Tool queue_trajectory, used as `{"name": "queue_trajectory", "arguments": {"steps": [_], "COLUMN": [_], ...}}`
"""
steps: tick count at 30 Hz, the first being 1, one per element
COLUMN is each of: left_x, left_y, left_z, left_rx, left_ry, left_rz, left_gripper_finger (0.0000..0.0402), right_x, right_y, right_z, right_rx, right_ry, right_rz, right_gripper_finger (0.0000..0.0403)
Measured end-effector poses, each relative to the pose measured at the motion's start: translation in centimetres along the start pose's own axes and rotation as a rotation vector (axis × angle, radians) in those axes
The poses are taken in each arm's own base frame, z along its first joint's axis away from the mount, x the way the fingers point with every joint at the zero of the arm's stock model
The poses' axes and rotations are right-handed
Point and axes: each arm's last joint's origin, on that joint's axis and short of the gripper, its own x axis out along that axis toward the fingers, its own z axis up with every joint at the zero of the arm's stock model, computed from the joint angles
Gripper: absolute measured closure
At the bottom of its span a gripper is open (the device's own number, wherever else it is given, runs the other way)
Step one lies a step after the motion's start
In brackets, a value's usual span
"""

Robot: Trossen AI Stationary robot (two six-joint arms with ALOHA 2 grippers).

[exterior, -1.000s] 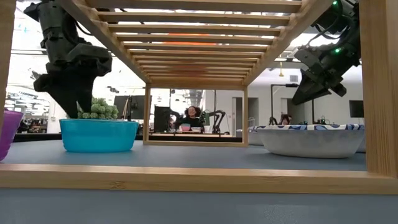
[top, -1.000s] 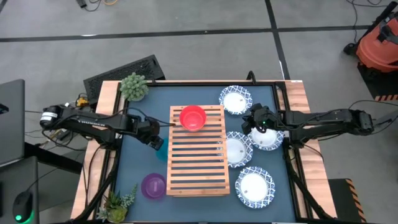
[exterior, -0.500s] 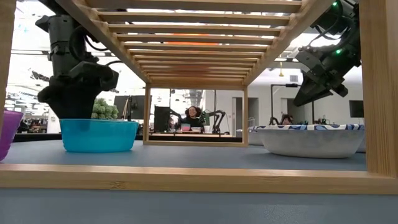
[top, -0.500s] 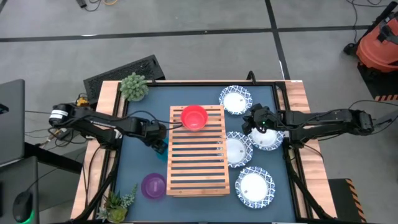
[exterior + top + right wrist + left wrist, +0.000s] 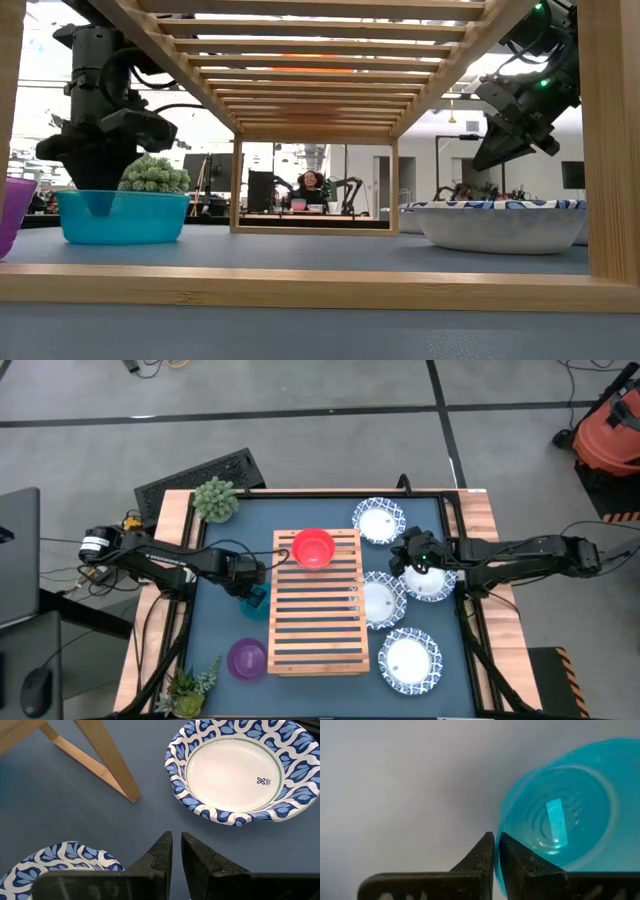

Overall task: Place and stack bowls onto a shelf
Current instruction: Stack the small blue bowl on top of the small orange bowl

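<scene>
A teal bowl (image 5: pixel 256 602) stands on the dark blue table just left of the light-wood slatted shelf (image 5: pixel 315 622). My left gripper (image 5: pixel 495 845) is shut on it. A red bowl (image 5: pixel 313 548) sits on the shelf's far end. The purple bowl (image 5: pixel 247 658) rests on the table near the shelf's near left corner. My right gripper (image 5: pixel 176 842) hovers above the table right of the shelf, among the white blue-rimmed dishes (image 5: pixel 430 582). Its fingers are slightly open, with nothing between them. My left gripper pinches the teal bowl's rim (image 5: pixel 500 822) on its far side, one finger inside the bowl (image 5: pixel 100 205) and one outside. The fingers come from above, pointing down. The bowl stands upright with its base on the table (image 5: pixel 122 240).
Several white dishes lie right of the shelf, at the far end (image 5: pixel 379 520), the middle (image 5: pixel 378 600) and the near end (image 5: pixel 408 658). Small green plants stand at the far left (image 5: pixel 215 498) and near left (image 5: pixel 190 685) corners. A shelf leg (image 5: pixel 107 767) is close to my right gripper.
My left gripper has moved a little toward the table's near side, come down onto the teal bowl and taken hold of its rim. The bowl has slid a little toward the table's left, staying upright on the table.
</scene>
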Motion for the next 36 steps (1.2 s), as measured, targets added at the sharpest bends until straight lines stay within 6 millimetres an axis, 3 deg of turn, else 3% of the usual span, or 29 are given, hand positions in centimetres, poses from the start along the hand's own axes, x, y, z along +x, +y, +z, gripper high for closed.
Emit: {"name": "queue_trajectory", "arguments": {"steps": [6,11,20,26,31,36], "left_x": [-0.2,-1.9,-6.9,-10.9,-15.3,-18.9], "left_y": [0.5,2.0,5.8,7.2,7.4,5.7], "left_z": [-0.3,-0.6,-1.5,-1.9,-1.5,-0.3], "left_rx": [-0.054,-0.131,-0.430,-0.655,-0.743,-0.688], "left_ry": [0.076,0.083,-0.079,-0.341,-0.621,-0.734], "left_rz": [0.031,0.051,-0.122,-0.417,-0.635,-0.741], "left_gripper_finger": [0.0401,0.0401,0.0402,0.0401,0.0401,0.0401], "right_x": [0.0,0.0,0.0,0.0,0.0,0.0], "right_y": [0.0,0.0,0.0,0.0,0.0,-0.1], "right_z": [0.0,0.0,0.0,0.0,0.0,0.1], "right_rx": [-0.016,-0.016,-0.016,-0.016,-0.016,-0.016], "right_ry": [0.000,-0.001,-0.002,-0.003,-0.008,-0.021], "right_rz": [-0.001,-0.001,-0.003,-0.004,-0.012,-0.029], "right_gripper_finger": [0.0335,0.0335,0.0335,0.0335,0.0335,0.0335]}}
